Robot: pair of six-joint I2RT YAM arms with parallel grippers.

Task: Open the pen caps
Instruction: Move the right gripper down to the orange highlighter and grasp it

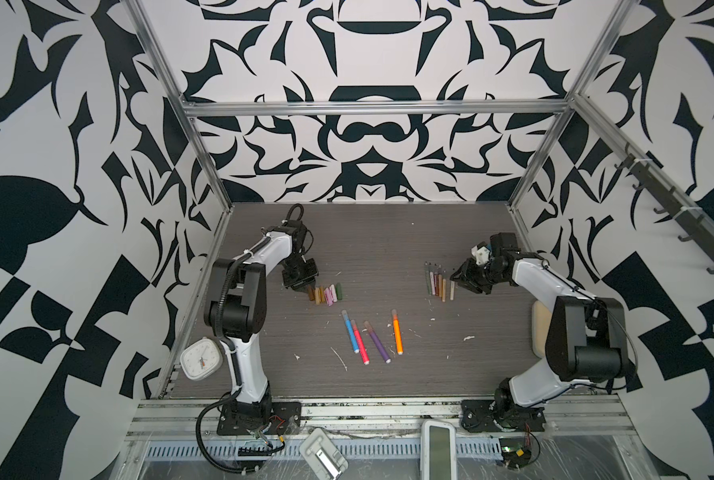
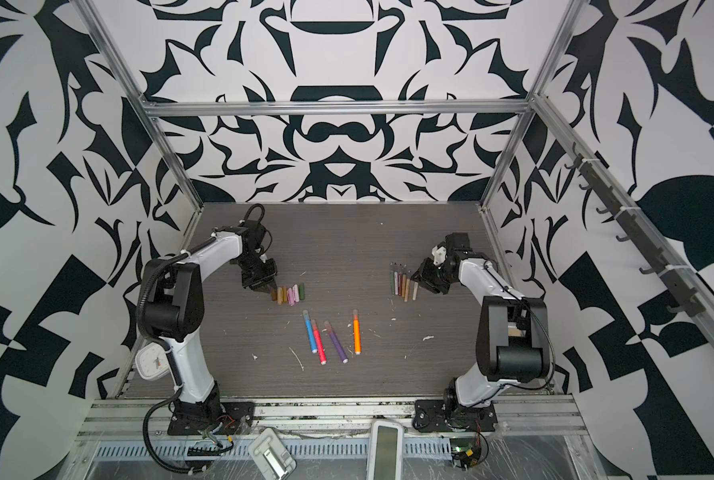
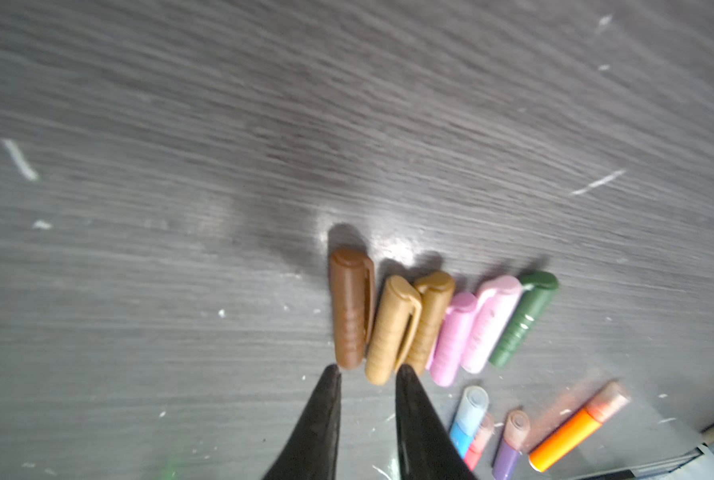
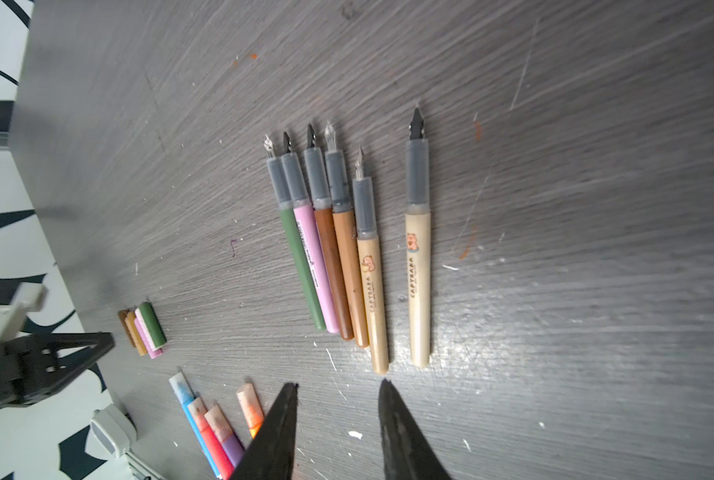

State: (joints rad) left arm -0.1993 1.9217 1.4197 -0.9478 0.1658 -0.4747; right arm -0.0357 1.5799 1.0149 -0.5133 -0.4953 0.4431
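Several loose pen caps (image 3: 430, 324) (brown, gold, pink, dark green) lie in a row on the dark table, seen in both top views (image 1: 325, 294) (image 2: 288, 294). My left gripper (image 3: 369, 370) is open just short of the brown and gold caps, holding nothing (image 1: 303, 286). Several uncapped pens (image 4: 334, 257) lie side by side at the right (image 1: 437, 282), with a beige pen (image 4: 418, 270) slightly apart. My right gripper (image 4: 337, 384) is open and empty just behind the pens' rear ends (image 1: 457, 278). Several capped pens (image 1: 371, 336) (blue, red, purple, orange) lie mid-table.
A white clock (image 1: 200, 358) hangs by the left arm's base. A beige pad (image 1: 539, 332) sits behind the right arm. Two white devices (image 1: 438, 449) (image 1: 322, 455) lie on the front rail. Aluminium posts frame the table (image 1: 388, 257).
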